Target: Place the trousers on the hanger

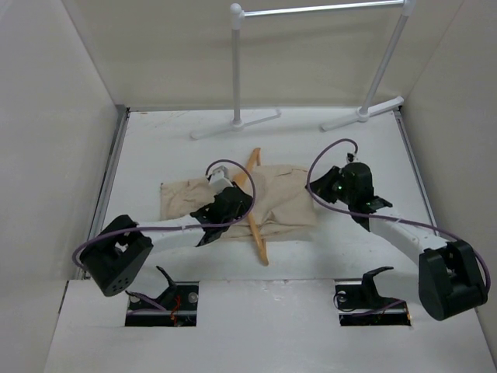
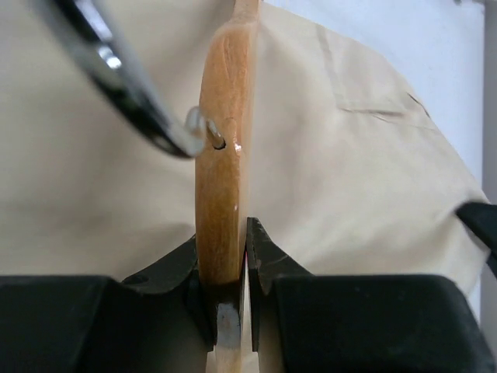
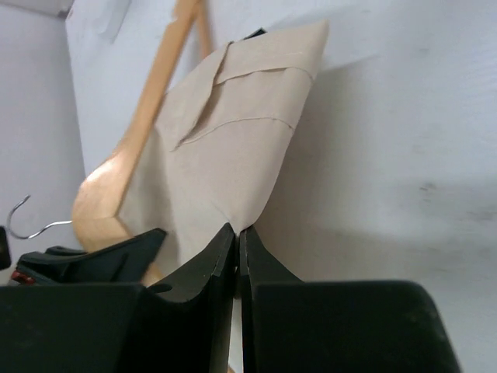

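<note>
Currently I see the left arm stretched low over the table (image 1: 155,140), the left gripper (image 2: 224,233) clamped on the hanger (image 1: 261,242) crossing the trousers (image 1: 283,203), while the right gripper (image 3: 237,233) pinches the trousers' edge.

Left wrist view. We look from just behind the left gripper (image 2: 225,252), whose two black fingers (image 2: 264,260) are clamped on the hanger (image 2: 221,186), one on each face of the light wood. The hanger is seen edge-on and runs up the middle of the view. Its metal hook (image 2: 124,81), blurred by nearness, enters the wood from the upper left. Behind it we see the beige trousers (image 2: 349,194), with a stitched pocket (image 2: 365,70) at upper right and white worktop (image 2: 443,47) beyond. We cannot identify the dark part (image 2: 481,225) at the right edge.
</note>
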